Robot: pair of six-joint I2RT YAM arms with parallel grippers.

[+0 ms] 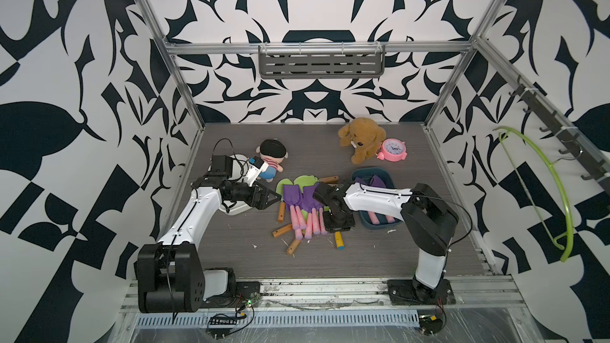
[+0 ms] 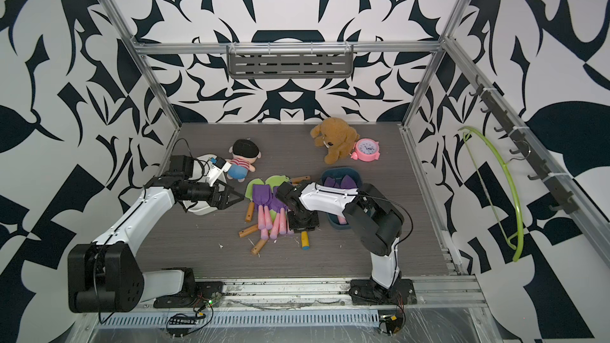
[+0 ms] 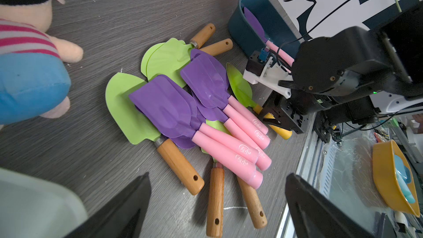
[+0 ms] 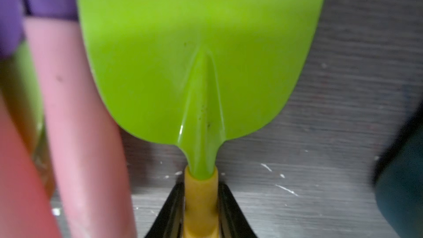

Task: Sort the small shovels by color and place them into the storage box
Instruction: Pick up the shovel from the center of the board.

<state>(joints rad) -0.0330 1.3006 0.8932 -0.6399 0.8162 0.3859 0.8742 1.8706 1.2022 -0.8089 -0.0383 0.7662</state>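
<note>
One shovel is being taken now: the yellow-handled shovel point(image 4: 201, 65), green blade, at the right edge of the pile point(image 1: 303, 206) in the middle of the table point(image 1: 330, 146). It looks to be lying on the table, not lifted.

Right gripper point(image 4: 201, 193) points straight down. Its jaws sit against both sides of the yellow handle just behind the blade neck, so it reads as a pinch.

Left gripper point(image 3: 217, 177) hangs beside the pile near the white box point(image 1: 236, 209). Jaws spread wide, nothing in them.

Handling, my read:
- Light and stiff, so it shouldn't flex or sag.
- The blade is glossy and curved, poor for flat pads. The handle is the right place.
- The handle is round and smooth, so it could roll in the pinch and the blade would swing down.
- Gripping close to the neck keeps the blade's leverage short. Good spot.
- The blade lies right beside pink handles, and lifting may drag them. Go straight up first.

The blue box point(image 3: 238, 33) already holds purple shovels point(image 3: 251, 21), so the green ones presumably go in the white box.
</note>
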